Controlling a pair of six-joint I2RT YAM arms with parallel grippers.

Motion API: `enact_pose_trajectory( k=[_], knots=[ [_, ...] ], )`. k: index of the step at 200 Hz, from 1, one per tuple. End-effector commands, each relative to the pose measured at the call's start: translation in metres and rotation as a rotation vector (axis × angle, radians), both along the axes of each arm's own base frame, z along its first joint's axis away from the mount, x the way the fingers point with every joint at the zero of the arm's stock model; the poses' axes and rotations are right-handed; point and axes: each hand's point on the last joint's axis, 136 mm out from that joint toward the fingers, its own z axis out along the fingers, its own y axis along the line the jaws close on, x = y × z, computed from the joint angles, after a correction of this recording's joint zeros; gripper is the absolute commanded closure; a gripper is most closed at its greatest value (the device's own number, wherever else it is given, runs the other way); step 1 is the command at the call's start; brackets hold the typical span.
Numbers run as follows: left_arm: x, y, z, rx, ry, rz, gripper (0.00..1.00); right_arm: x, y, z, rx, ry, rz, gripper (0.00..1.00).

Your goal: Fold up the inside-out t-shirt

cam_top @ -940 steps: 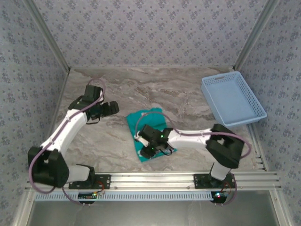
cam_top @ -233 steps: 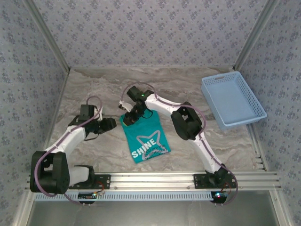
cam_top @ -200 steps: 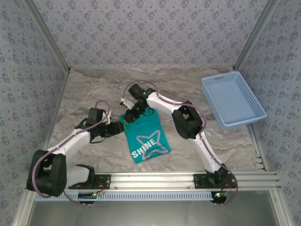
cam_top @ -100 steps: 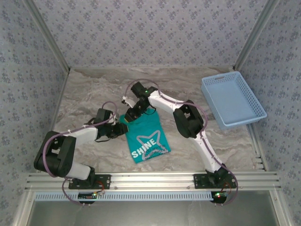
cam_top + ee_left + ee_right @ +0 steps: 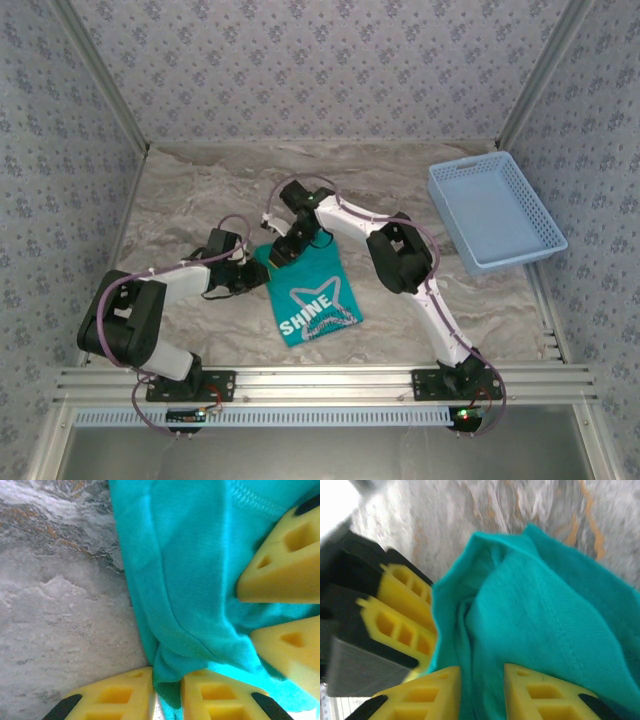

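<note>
One corner decides the next move. The shirt (image 5: 310, 295) lies near the middle of the table (image 5: 190, 200) as a narrow folded slab, print up. Its long axis runs from far left to near right, and both grippers meet at its far-left corner.

The left gripper (image 5: 256, 274) comes in from the left side. In its wrist view its jaws stand almost together, with a ridge of the cloth's edge pinched between them. The right gripper (image 5: 283, 252) reaches down from the far side, just beside the left one (the two nearly touch). Its jaws stand somewhat apart with cloth bunched in the gap; I cannot tell whether they clamp it or merely straddle it.

The rest of the shirt stretches away from both grippers toward the near rail. Any fold from here would probably carry this far corner along the long axis toward the near end. The left gripper, with the plainer hold, looks better placed to lead.
</note>
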Motion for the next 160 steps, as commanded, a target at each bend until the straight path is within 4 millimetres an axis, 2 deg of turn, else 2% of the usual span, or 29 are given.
enact_pose_trajectory(
  k=[1,27,44,94,120,160],
  knots=[
    [-0.006,0.001,-0.017,0.045,0.036,-0.024,0.78,-0.009,-0.006,0.005,0.007,-0.011,0.041,0.64],
    [-0.005,0.000,-0.019,0.042,0.044,-0.022,0.78,-0.014,-0.003,0.015,0.055,-0.006,0.063,0.61],
    [-0.005,0.000,-0.020,0.041,0.047,-0.023,0.78,-0.010,-0.001,0.025,0.094,-0.014,0.049,0.61],
    [-0.006,-0.001,-0.020,0.039,0.048,-0.032,0.78,-0.011,-0.001,0.050,0.177,-0.103,0.091,0.57],
    [-0.007,0.000,-0.021,0.040,0.051,-0.033,0.78,-0.016,-0.002,0.041,0.144,-0.146,0.123,0.57],
    [-0.005,-0.003,-0.020,0.033,0.050,-0.038,0.78,-0.016,-0.004,0.009,0.029,-0.238,0.146,0.58]
  ],
)
